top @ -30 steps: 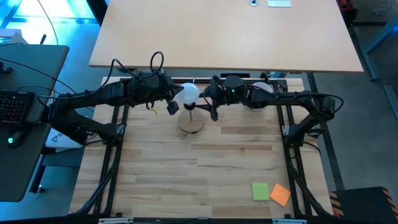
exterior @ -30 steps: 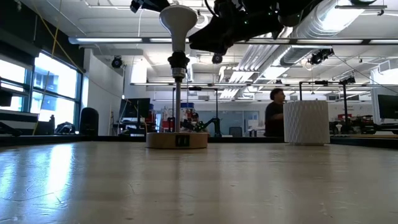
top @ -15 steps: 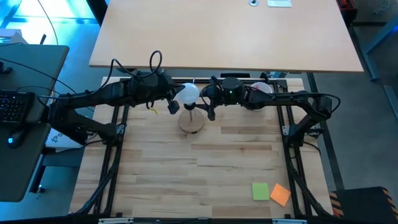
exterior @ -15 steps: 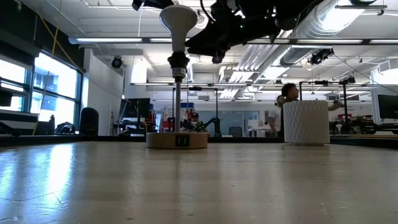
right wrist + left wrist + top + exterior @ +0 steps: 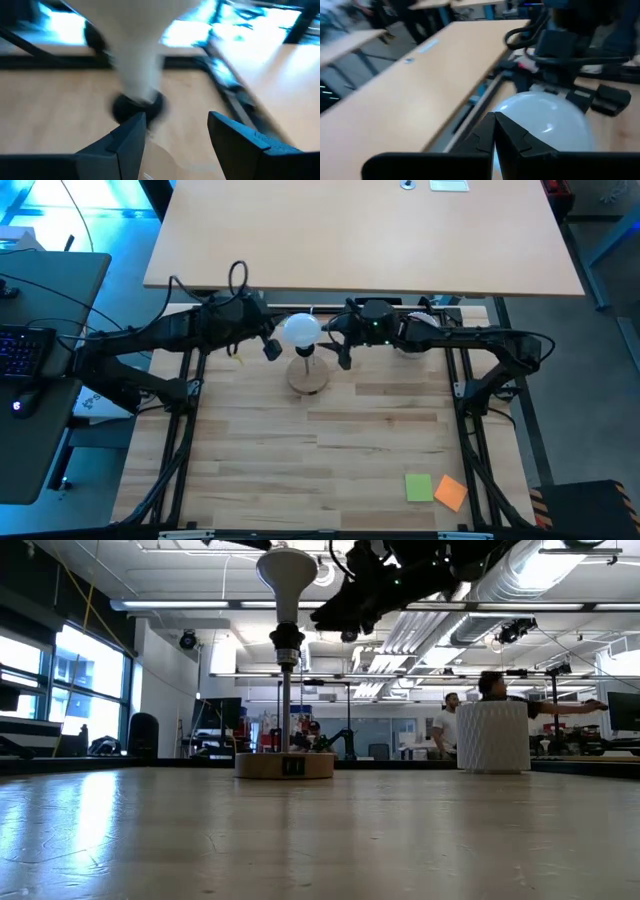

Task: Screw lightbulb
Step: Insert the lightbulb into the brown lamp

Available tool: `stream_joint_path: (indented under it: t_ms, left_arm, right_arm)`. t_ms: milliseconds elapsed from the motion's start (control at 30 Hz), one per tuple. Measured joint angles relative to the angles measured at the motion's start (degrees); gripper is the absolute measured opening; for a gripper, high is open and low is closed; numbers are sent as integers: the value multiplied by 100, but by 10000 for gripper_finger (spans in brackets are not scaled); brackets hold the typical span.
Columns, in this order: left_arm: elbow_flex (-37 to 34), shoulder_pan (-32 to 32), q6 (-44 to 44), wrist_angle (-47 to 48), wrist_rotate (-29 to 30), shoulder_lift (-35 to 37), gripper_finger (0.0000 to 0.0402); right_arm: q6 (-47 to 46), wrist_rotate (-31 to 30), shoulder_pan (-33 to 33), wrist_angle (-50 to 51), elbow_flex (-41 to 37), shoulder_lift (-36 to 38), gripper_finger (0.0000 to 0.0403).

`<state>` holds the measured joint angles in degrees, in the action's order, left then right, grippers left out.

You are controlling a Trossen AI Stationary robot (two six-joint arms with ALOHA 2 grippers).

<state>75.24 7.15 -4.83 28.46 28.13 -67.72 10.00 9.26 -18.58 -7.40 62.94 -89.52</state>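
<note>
The white lightbulb (image 5: 300, 330) stands upright, globe up (image 5: 287, 570), with its narrow base in the black socket (image 5: 287, 640) on the post of the round wooden stand (image 5: 285, 765). My left gripper (image 5: 271, 348) is shut and sits just off the globe's left side, with the globe (image 5: 545, 120) right behind its fingertips (image 5: 495, 125). My right gripper (image 5: 336, 346) is open on the bulb's right. In the right wrist view its fingers (image 5: 177, 132) stand short of the bulb's neck (image 5: 137, 65) and socket (image 5: 136, 106), and nothing is between them.
A white ribbed cup (image 5: 492, 737) stands at the far right, under my right arm (image 5: 420, 325). A green note (image 5: 418, 487) and an orange note (image 5: 451, 493) lie near the front right corner. A large tan board (image 5: 360, 230) spans the far side. People move in the room beyond.
My left gripper, still shut, has drawn back a little from the bulb toward the table's left edge, and its wrist has turned. The bulb has stayed upright in its socket.
</note>
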Motion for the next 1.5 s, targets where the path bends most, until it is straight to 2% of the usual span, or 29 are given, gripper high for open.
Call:
stream_joint_path:
  t_ms: [100, 167, 233, 333, 433, 533, 633, 767, 867, 967, 1267, 1500]
  left_arm:
    - [-62, -345, -83, 253, 811, 265, 1]
    - [-340, -622, 27, 379, 1232, 472, 1]
    - [-866, -913, 299, 262, 1468, 673, 1]
    - [-1928, -1261, 950, -212, 1711, 945, 1]
    - [-3022, -1474, 1382, -1473, 1750, 1157, 0]
    - [-3790, -1598, 815, -3329, 1413, 1140, 0]
    - [-4038, -1768, -116, -5129, 1262, 1103, 0]
    - [-4052, -1935, -996, -6056, 1291, 1108, 0]
    - [-4050, -1842, -1310, -6368, 1244, 1084, 0]
    - [-4061, -1697, -1227, -6289, 1199, 1022, 0]
    - [-4059, -1278, -763, -6309, 1153, 733, 0]
    - [-4052, -969, -722, -6378, 1293, 654, 0]
  right_arm:
    - [296, -1199, -144, 702, 0, 304, 211]
    - [391, -1493, -412, 885, -71, 419, 211]
    - [289, -1021, -736, 367, -475, 485, 211]
    - [-376, 5, -1171, -1043, -1334, 485, 211]
    - [-1082, 556, -1304, -2684, -2070, 479, 209]
    - [-1568, 1052, -1137, -4345, -2375, 479, 194]
    - [-1708, 1170, -856, -4940, -2283, 470, 159]
    - [-1525, 1063, -493, -4847, -1853, 468, 93]
    - [-1583, 532, -304, -4439, -1528, 466, 43]
    - [-1520, 62, -235, -3985, -1241, 464, 8]
    - [-1569, 189, -83, -3503, -808, 36, 16]
    - [-1644, 333, 39, -3236, -789, 95, 16]
